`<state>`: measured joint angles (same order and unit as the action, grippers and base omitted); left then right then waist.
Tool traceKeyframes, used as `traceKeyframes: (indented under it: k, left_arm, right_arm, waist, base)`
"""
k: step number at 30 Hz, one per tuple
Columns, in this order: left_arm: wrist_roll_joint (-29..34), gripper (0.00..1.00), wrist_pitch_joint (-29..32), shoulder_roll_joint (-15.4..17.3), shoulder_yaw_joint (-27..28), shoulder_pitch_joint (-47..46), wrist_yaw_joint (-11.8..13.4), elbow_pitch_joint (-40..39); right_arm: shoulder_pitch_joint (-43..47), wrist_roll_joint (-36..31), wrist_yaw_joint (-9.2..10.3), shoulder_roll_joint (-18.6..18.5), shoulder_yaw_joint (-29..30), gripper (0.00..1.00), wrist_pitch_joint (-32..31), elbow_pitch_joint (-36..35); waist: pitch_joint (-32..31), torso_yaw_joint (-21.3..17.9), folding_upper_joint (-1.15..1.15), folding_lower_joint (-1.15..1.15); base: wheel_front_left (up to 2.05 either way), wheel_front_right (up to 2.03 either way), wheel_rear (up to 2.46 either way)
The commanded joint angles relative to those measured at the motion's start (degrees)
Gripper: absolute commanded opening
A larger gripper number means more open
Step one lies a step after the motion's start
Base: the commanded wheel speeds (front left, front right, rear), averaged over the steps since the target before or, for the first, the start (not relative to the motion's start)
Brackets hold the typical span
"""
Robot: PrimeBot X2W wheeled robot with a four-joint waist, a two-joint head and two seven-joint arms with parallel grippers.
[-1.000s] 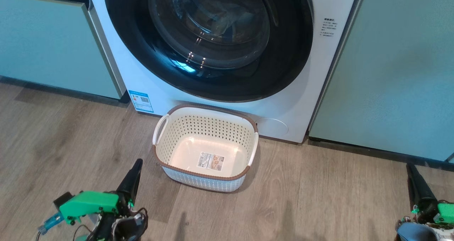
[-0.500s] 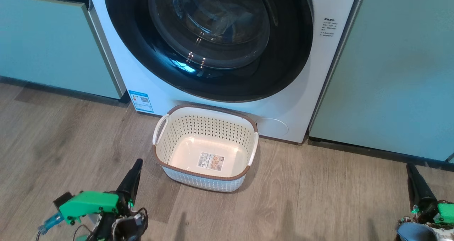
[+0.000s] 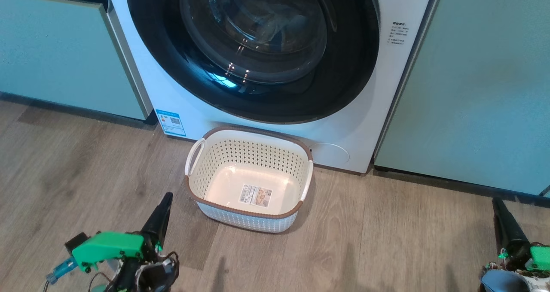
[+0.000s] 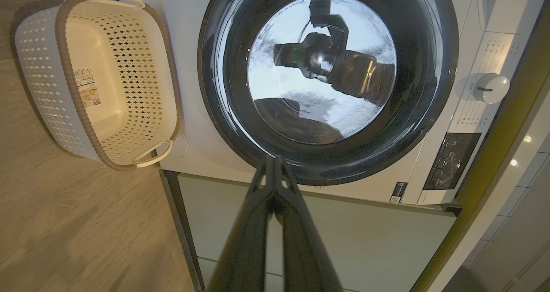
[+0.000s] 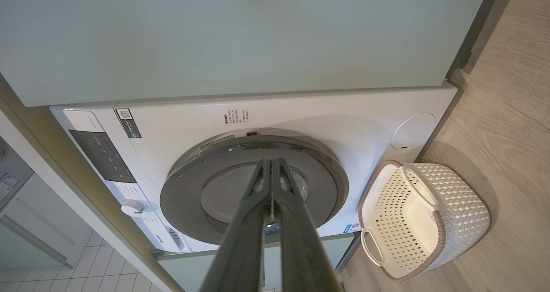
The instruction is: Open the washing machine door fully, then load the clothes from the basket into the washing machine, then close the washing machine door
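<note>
Left gripper (image 3: 166, 199) sits at 7 o'clock in the head view, fingers pressed together and holding nothing. The right gripper (image 3: 498, 204), at 5 o'clock, is the same. From the left one the basket (image 3: 242, 211) lies near, at 2 to 3 o'clock, its long axis running 9 to 3, with just a label on its floor. The door (image 3: 343, 77) lies flush against the machine (image 3: 356, 129). It is at 12 to 1 o'clock from your left gripper and 10 to 11 from your right, well apart from both. A pale shape behind the glass may be the clothes (image 3: 273, 28). Judge it loaded and closed; should you need the door again, your left arm is nearer.
</note>
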<state>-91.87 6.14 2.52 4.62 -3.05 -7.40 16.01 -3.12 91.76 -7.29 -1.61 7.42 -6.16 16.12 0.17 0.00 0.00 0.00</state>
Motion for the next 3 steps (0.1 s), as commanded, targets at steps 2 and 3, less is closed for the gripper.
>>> traceKeyframes:
  k: [2, 3]
  left_arm:
    - [-0.3, 0.0, 0.35, 0.36, 1.9, -3.16, -0.09, -1.96]
    - [-0.3, 0.0, 0.35, 0.36, 1.9, -3.16, -0.09, -1.96]
  right_arm:
    - [-3.08, 0.41, -0.2, -1.27, -0.91, 0.0, -0.32, -2.08]
    - [-3.08, 0.41, -0.2, -1.27, -0.91, 0.0, -0.32, -2.08]
  waist:
    - [0.0, 0.0, 0.0, 0.0]
    - [0.0, 0.0, 0.0, 0.0]
  base:
    - [0.0, 0.0, 0.0]
    - [0.0, 0.0, 0.0]
